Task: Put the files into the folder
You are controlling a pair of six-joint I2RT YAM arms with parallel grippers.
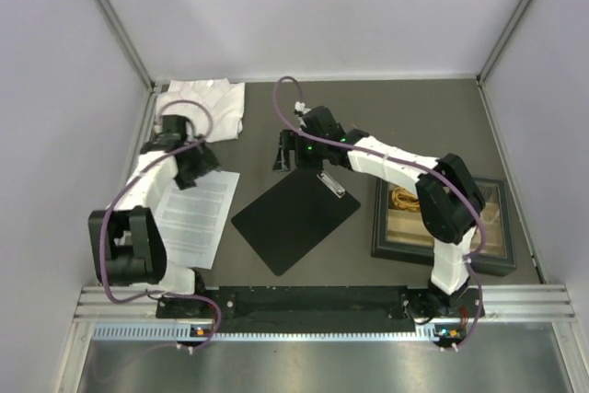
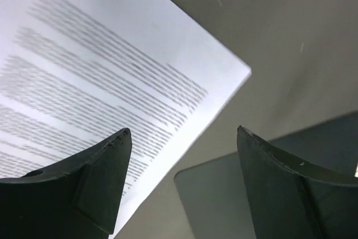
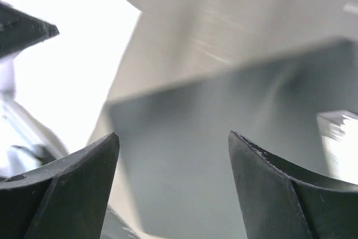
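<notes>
The files (image 1: 193,218) lie flat on the desk (image 1: 405,126) at centre left of the top view. They sit just beside the black folder (image 1: 293,216), which is turned like a diamond at centre frame, with its silver clip (image 1: 333,183) on the upper right edge. No sheet is on the folder yet.

The left end effector (image 1: 195,170) hovers over the upper right part of the files with its jaws wide and nothing between them. In its wrist view one finger (image 2: 106,166) is above the printed text and the other is past the sheet's edge. The right end effector (image 1: 285,156) hangs at the folder's top corner, left of the clip, also wide and empty.

The step in hand looks like taking hold of the paper. Flat sheets give little to pinch, so the left end effector should come down straddling the free edge near the corner. It should close gently so that no sheet is left behind, then lift low and slide the files across. The right end effector would do best to steady the folder or work the clip, since the smooth board may skid.

A folded white shirt (image 1: 210,106) lies at upper left and a framed tray (image 1: 497,260) at lower right.
</notes>
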